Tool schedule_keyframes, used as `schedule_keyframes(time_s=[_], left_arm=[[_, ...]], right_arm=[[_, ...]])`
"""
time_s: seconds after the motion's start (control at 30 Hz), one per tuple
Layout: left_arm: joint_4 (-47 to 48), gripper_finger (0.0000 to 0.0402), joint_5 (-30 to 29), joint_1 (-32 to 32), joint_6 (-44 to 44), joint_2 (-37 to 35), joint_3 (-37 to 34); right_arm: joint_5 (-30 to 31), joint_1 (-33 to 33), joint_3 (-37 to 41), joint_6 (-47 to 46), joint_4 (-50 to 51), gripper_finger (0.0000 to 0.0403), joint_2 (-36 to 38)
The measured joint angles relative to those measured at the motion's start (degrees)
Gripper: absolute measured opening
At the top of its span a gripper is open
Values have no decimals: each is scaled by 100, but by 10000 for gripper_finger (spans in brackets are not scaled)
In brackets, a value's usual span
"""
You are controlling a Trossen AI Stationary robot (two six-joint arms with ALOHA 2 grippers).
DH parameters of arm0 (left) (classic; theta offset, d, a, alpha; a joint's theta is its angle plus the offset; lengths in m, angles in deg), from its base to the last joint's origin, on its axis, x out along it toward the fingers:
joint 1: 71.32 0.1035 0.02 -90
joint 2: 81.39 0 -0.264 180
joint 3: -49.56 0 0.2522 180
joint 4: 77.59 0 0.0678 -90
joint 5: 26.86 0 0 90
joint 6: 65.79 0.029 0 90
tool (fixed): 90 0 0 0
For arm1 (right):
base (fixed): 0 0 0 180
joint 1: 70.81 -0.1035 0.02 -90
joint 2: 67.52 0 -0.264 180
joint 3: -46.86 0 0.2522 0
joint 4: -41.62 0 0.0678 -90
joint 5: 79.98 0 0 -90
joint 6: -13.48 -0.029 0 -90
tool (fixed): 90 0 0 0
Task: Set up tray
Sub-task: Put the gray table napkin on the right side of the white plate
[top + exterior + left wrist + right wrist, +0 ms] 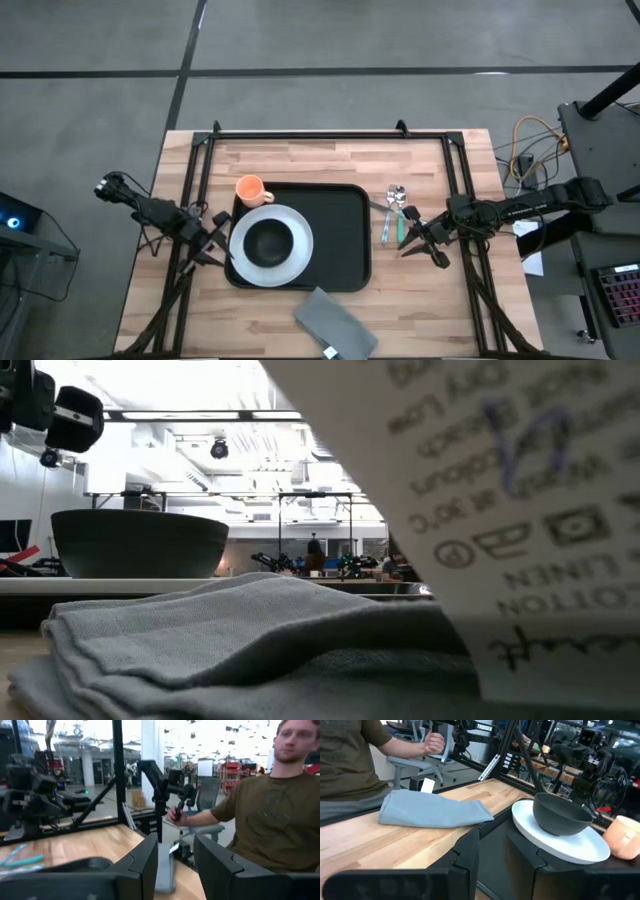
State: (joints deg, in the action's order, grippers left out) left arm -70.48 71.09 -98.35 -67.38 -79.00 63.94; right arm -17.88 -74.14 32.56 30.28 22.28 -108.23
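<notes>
The black tray (340, 230) lies mid-table. A white plate (297, 258) rests on its left half with a dark bowl (268, 243) (560, 815) standing on it. An orange cup (250, 189) (625, 837) stands at the tray's far left corner. My left gripper (218, 243) (175, 845) is open beside the tray's left rim, near the plate. My right gripper (412, 238) (492, 837) is open right of the tray, by the near ends of the cutlery (392, 212). A folded grey napkin (335, 322) (435, 807) lies flat on the table near the tray's near edge.
The cutlery, a spoon and teal-handled pieces, lies on the bare wood between the tray and the right arm. The napkin's white label (500, 510) fills much of the low view. A black frame (300, 133) borders the table. A seated person (270, 820) is beyond the table's near side.
</notes>
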Motion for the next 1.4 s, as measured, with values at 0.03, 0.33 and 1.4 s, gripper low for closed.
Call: schedule_keyframes(time_s=[0.03,0.33,1.4], left_arm=[[70,107,2,0,-6,12,0],[504,107,-24,-2,-75,96,18],[527,107,-18,0,-66,533,18]], right_arm=[[0,0,0,-40,7,73,0],[0,0,0,-172,17,72,0],[2,-46,0,-1917,-994,70,3]])
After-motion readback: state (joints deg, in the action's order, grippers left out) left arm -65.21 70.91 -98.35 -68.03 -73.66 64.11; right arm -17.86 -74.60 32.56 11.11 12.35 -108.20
